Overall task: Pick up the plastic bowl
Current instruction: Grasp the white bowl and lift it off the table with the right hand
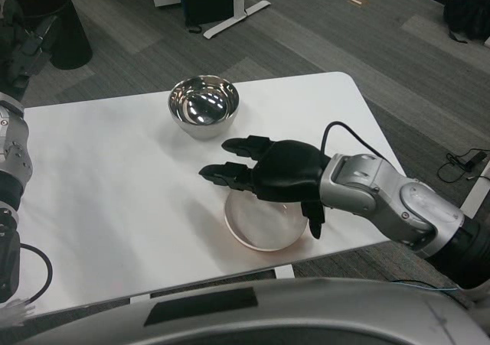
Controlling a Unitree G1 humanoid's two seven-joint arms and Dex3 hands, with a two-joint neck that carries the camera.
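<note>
The plastic bowl (264,224) is pale and translucent, lying near the table's front edge. My right hand (269,170) hovers right over its far rim, fingers stretched toward the left and apart, the thumb hanging down past the bowl's right rim; it holds nothing. Part of the bowl's far side is hidden under the hand. My left hand (21,43) is raised at the far left, beyond the table's left edge, its fingers dark against a black bin and hard to read.
A shiny metal bowl (204,106) stands upright at the back of the white table (99,192), just beyond my right hand. A black bin (53,24) and a desk leg (233,16) stand on the carpet behind.
</note>
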